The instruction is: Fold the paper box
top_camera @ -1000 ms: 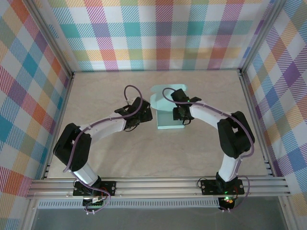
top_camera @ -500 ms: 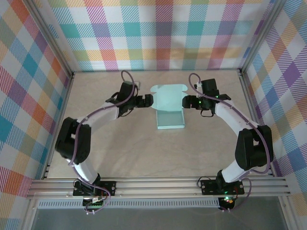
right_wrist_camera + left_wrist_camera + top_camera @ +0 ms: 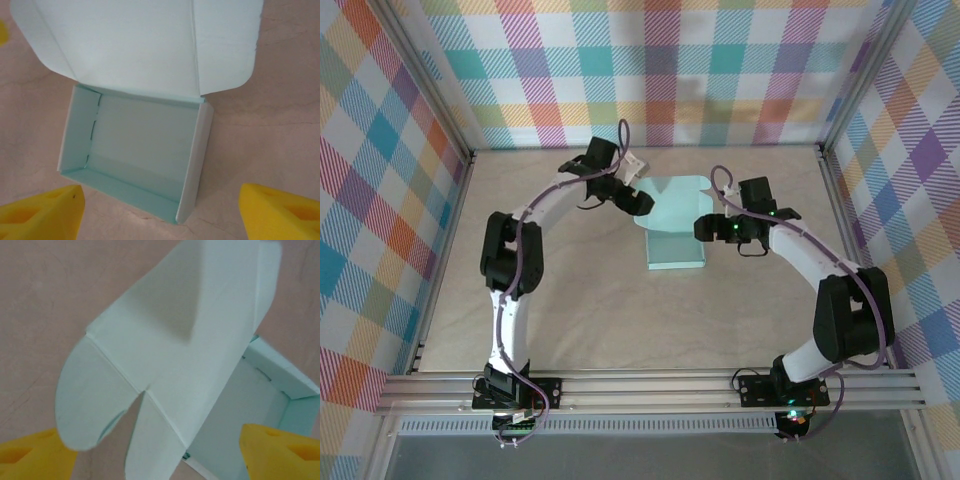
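Paper box [image 3: 676, 250] on beige table [image 3: 582, 312]

A lab robot cell: silver aluminium-profile frame [image 3: 650, 385], its rail at six o'clock; pastel plaid fabric walls [image 3: 660, 70] from nine through twelve to three o'clock; pale beige marbled tabletop [image 3: 620, 320] inside.

Paper box [image 3: 135, 145] lid — far edge beyond the top border, right wrist view.

Looks down into open box [image 3: 140, 145] on table [image 3: 265, 125], lid [image 3: 125, 45] folded back, rounded flaps spread. Right gripper [image 3: 160, 215] spread wide, yellow fingertips [image 3: 40, 212] clear of card.
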Controlling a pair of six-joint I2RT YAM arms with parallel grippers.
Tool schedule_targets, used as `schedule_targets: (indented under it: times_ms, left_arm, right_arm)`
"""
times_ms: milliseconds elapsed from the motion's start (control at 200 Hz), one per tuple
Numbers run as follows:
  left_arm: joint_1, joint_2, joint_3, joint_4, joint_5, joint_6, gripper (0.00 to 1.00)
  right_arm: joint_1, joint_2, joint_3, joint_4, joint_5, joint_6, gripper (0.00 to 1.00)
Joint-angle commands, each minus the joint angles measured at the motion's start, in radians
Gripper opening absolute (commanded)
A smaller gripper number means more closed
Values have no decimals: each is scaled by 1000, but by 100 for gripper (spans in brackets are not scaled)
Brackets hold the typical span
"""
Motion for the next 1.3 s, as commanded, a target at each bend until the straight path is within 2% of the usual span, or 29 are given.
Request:
schedule_targets:
  times_ms: [0,35,120,200,360,585,765,965,1085,1205,1295]
  left_arm:
    - [14,68,98,-201,17,125,81]
    - [14,82,122,-225,21,148,78]
    - [15,89,135,-249,70,192,56]
    - [16,80,132,-266,106,220,42]
    - [29,89,173,-383,199,296,26]
    - [30,86,183,-445,209,342,1]
    - [30,52,173,-531,290,445,0]
    - [28,12,114,-593,289,537,0]
    - [28,-10,87,-653,294,579,0]
    - [30,-63,-8,-599,288,585,0]
    - [30,-86,-47,-591,292,593,0]
  right_arm:
    - [0,-40,-5,40,-37,-26,80]
    - [-2,-38,-3,40,-36,-26,80]
    - [-5,-28,1,37,-46,-28,80]
    - [-8,-16,3,27,-41,-31,80]
    - [-10,-10,0,24,-29,-32,80]
    - [-12,-32,5,17,-18,-36,80]
    - [-14,-75,29,-21,28,-148,81]
    - [-14,-36,122,-83,-80,-301,76]
    - [-10,2,207,-189,-124,-396,73]
    - [4,28,280,-330,-163,-552,73]
    - [4,54,335,-459,-138,-680,74]
